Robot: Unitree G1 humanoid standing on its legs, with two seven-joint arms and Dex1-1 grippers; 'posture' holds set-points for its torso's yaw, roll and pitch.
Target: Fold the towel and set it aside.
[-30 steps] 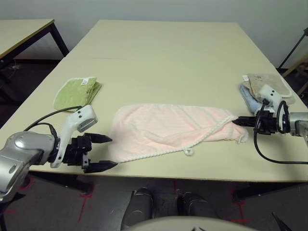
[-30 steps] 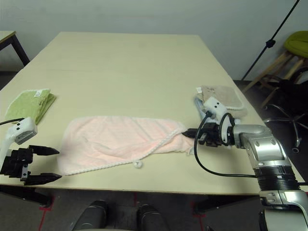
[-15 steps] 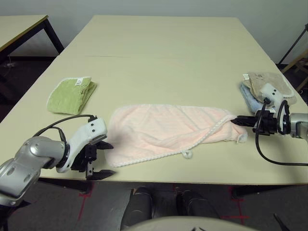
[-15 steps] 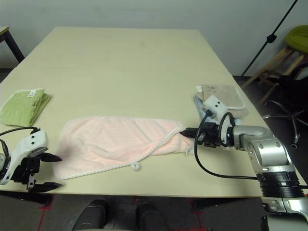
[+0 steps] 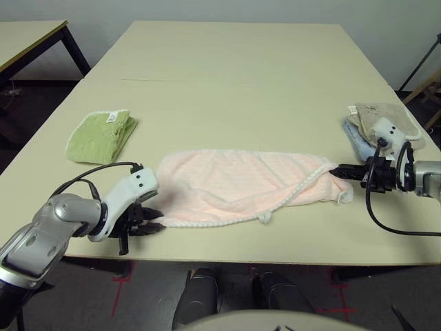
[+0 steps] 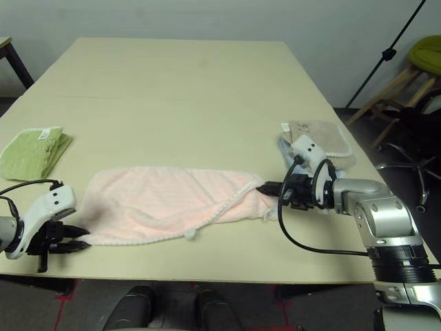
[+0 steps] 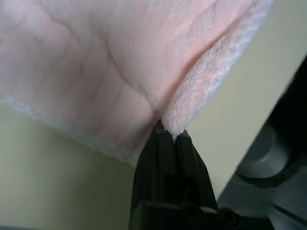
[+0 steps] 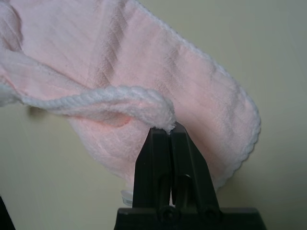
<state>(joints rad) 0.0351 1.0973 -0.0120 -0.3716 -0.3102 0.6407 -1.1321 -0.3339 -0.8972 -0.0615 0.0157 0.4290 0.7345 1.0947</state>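
Towel (image 5: 241,186) lies lengthwise across the lower middle of the frame, on the desk (image 5: 227,83), half-folded. Your left gripper (image 5: 153,222) has its fingers closing on the lower-left corner; your right gripper (image 5: 337,170) has its fingers clamped on the corded edge at the right end. Soft, light, limp terry: expect sag between grips. Corners and cord are your best holds.

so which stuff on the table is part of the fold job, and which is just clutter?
In the job:
- pink towel
- left gripper, jaws closing on its corner
- right gripper, jaws shut on its corded edge

Lying about:
- green towel
- beige and blue cloths
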